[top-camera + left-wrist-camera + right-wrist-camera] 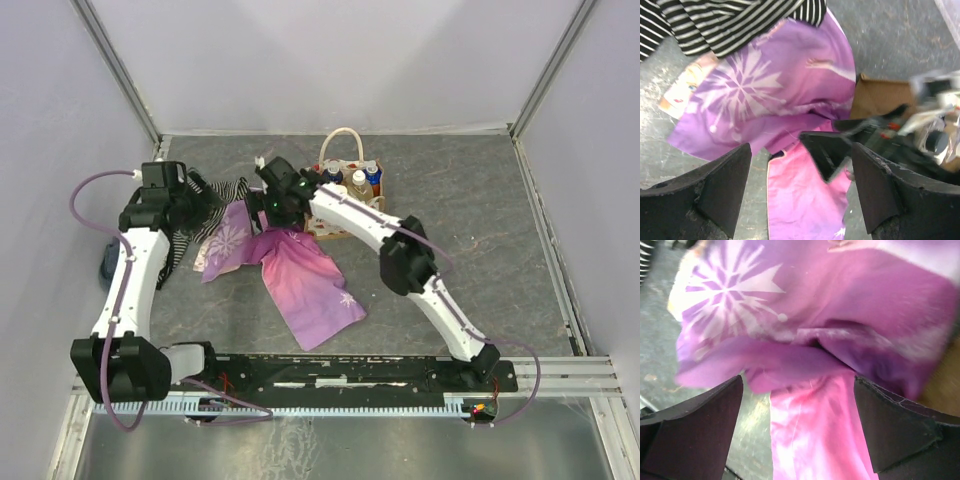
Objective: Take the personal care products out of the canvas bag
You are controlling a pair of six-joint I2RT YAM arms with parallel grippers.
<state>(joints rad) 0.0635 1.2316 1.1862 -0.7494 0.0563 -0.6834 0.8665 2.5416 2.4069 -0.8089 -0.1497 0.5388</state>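
Standing bottles (358,181) (capped) inside canvas bag (322,229)

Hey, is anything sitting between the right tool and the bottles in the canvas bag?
Nothing visible blocks them. The right tool is open over the purple cloth, right beside the canvas bag. The bottles stand exposed in its open top.

Grey table (480,250): canvas bag (880,99), pink cloth (305,280), striped cloth (232,190).
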